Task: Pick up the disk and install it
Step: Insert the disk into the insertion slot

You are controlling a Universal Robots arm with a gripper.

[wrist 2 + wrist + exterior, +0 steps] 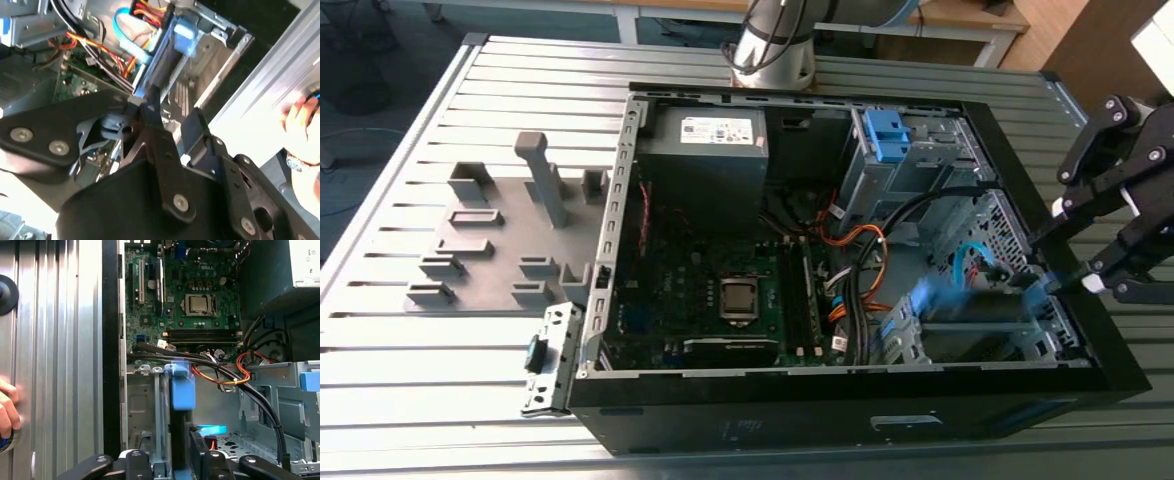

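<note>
Gripper straddles the disk in the bay (clamped? I can't tell), likely stiff, weighty, fragile, best held by its edges.

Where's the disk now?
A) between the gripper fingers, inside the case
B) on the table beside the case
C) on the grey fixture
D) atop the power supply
A: in the first wrist view the disk stands edge-on in the gripper, at the bay.
</note>
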